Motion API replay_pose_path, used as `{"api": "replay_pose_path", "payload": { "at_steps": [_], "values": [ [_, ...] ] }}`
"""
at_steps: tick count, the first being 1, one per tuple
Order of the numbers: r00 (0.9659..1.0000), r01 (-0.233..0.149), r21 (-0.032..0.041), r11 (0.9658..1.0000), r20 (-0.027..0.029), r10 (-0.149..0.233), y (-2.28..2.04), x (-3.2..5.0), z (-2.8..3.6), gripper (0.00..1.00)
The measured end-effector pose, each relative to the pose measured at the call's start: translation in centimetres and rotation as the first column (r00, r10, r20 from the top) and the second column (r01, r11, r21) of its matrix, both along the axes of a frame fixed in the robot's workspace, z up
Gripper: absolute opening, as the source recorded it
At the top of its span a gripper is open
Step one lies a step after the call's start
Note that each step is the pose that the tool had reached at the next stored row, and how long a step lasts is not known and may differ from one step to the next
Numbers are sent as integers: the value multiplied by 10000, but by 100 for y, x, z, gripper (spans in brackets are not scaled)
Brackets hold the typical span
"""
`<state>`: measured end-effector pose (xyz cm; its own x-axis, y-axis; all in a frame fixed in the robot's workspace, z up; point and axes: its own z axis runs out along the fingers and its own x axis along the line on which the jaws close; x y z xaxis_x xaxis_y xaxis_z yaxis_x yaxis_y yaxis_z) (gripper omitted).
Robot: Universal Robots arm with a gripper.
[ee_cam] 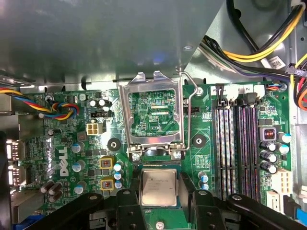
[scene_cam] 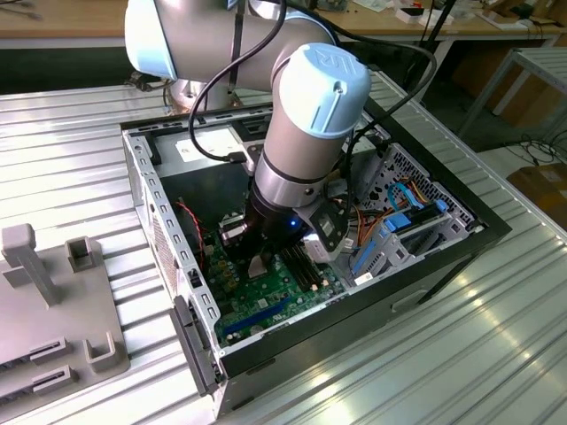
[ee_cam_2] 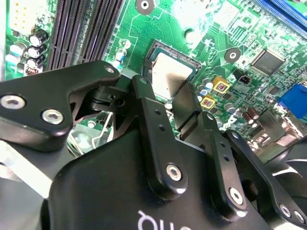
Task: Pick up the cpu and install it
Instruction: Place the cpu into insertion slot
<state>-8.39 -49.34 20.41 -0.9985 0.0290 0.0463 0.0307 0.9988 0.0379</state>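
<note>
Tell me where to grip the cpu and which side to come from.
Pinch the cpu by two opposite thin edges, coming straight down from above. It lies flat and face up on the motherboard, so its broad silvery face offers nothing to pinch. Choose the two edges that run away from the raised load plate, whose hinge crowds the edge nearest it.

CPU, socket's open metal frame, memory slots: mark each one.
cpu (ee_cam: 158,187): first wrist view, middle of its silvery face.
metal frame (ee_cam: 125,115): first wrist view, its side rail.
memory slots (ee_cam: 223,153): first wrist view, one slot's middle.
</note>
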Motion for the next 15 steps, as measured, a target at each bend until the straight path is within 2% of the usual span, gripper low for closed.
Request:
{"api": "replay_pose_path", "payload": {
  "at_steps": [9,15],
  "values": [
    [9998,213,0,9998,1,-213,-2,-4,-19,45],
    [9997,-264,-1,9997,0,264,-5,-4,-19,45]
  ]
}}
